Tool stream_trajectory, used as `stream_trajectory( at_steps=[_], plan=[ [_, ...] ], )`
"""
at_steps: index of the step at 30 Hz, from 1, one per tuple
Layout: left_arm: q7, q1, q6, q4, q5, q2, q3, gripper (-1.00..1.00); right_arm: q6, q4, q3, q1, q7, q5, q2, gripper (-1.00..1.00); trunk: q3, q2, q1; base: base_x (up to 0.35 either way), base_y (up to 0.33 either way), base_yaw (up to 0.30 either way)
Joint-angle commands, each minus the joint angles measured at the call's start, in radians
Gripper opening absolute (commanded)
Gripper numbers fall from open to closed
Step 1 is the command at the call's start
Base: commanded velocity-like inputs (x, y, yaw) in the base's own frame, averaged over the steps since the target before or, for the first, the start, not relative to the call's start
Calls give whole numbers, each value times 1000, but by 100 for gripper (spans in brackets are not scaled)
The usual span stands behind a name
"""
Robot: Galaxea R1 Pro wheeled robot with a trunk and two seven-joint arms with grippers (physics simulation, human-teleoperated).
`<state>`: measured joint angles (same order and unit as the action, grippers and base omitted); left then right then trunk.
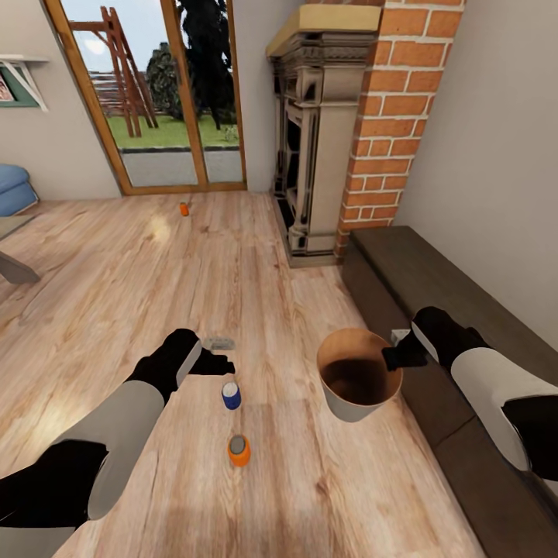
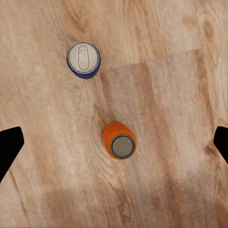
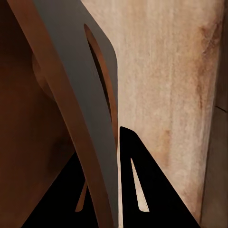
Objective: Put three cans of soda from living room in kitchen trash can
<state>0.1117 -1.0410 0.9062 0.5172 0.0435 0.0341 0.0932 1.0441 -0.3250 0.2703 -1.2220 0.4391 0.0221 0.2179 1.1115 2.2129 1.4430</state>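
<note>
The far can (image 1: 184,208) by the glass doors (image 1: 159,93) is too small to show its band or top. The sofa (image 1: 15,188) and low table (image 1: 14,267) are cut off at the head view's left edge. In the left wrist view, only the dark tips of the left gripper's fingers (image 2: 9,148) show at the side edges. The bin (image 3: 71,99) wall hides the inner finger of the right gripper (image 3: 111,190), and its base is cut off. Both forearms run out of frame.
</note>
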Motion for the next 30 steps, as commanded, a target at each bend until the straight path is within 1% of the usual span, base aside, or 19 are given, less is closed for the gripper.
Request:
stream_trajectory(
  at_steps=[1, 8, 17, 20, 25, 27, 30],
  plan=[
    [-2, 0, -1, 0, 0, 0, 0, 100, 3, 0, 0, -1, 6, -17, 0, -100, 2, 0, 0, 45, 12, 0],
    [-31, 0, -3, 1, 1, 1, -2, 100, 3, 0, 17, -1, 6, -17, 0, -100, 13, 0, 0, 20, 5, 0],
    [-39, 0, -4, 0, 6, 3, -3, 100, 3, 0, 22, 1, 6, -17, -2, -100, 55, 63, 34, 2, 1, 0],
    [-35, 1, -6, 0, 11, 17, -4, 100, 3, 0, 22, 1, 6, -17, -2, -100, 69, 84, 46, 0, 0, 0],
    [-33, 0, -26, -1, 13, 49, -4, 100, 3, 0, 23, 1, 6, -17, -1, -100, 93, 119, 65, 0, 0, 0],
    [-30, 0, -32, -4, 14, 54, -5, 100, 3, 0, 23, 1, 6, -17, -2, -100, 102, 133, 73, 0, 0, 0],
    [-30, 0, -36, -3, 14, 55, -6, 100, 3, 0, 23, 1, 6, -17, -2, -100, 116, 154, 84, 0, 0, 0]
  ],
)
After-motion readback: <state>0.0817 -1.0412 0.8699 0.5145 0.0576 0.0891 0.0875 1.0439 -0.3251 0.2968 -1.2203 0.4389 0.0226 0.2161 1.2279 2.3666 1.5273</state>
